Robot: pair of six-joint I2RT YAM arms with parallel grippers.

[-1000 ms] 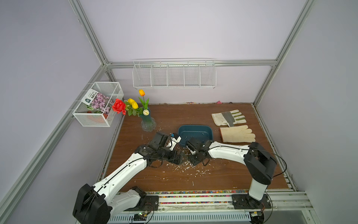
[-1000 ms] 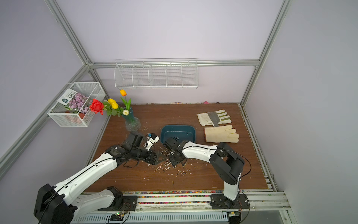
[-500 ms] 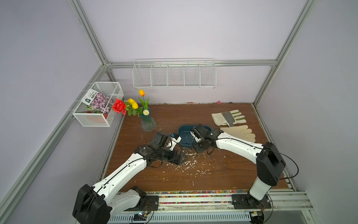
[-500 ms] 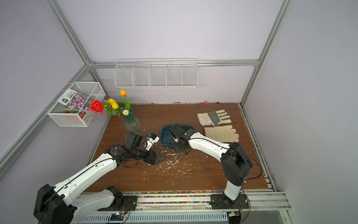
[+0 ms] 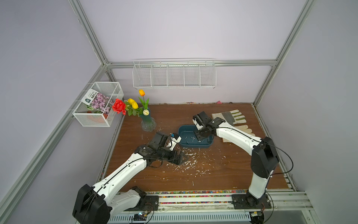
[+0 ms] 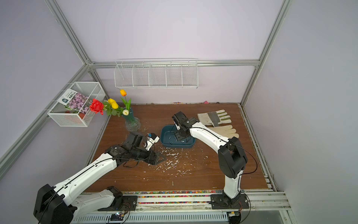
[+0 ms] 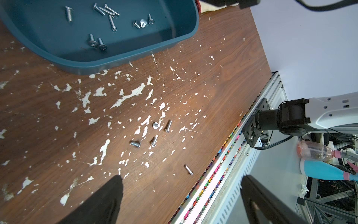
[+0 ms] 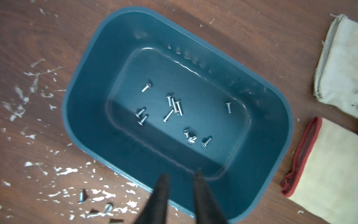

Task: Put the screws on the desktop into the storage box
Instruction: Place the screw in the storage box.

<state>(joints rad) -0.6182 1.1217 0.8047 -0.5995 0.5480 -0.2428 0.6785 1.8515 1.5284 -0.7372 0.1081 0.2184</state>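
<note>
The dark teal storage box (image 5: 193, 145) (image 6: 177, 145) sits mid-desktop with several silver screws (image 8: 174, 104) (image 7: 108, 11) lying on its floor. My right gripper (image 8: 181, 173) (image 5: 199, 137) hangs over the box's near side, open by a narrow gap, with nothing between its fingers. More screws (image 7: 155, 126) (image 8: 82, 195) lie loose on the scratched brown desktop (image 5: 222, 174) in front of the box, and a lone one (image 5: 193, 182) (image 7: 188, 169) lies near the front edge. My left gripper (image 7: 181, 179) (image 5: 182, 158) hovers left of that scatter, wide open and empty.
Two work gloves (image 5: 230, 117) (image 8: 329, 164) lie right of the box. A glass vase of flowers (image 5: 148, 124) stands at the back left. White wire baskets (image 5: 174, 74) hang on the walls. The rail (image 7: 222, 174) runs along the desktop's front edge.
My right arm has swung from the scatter on the desktop up and back over the storage box, and its jaws have parted. The left arm has stayed put.
</note>
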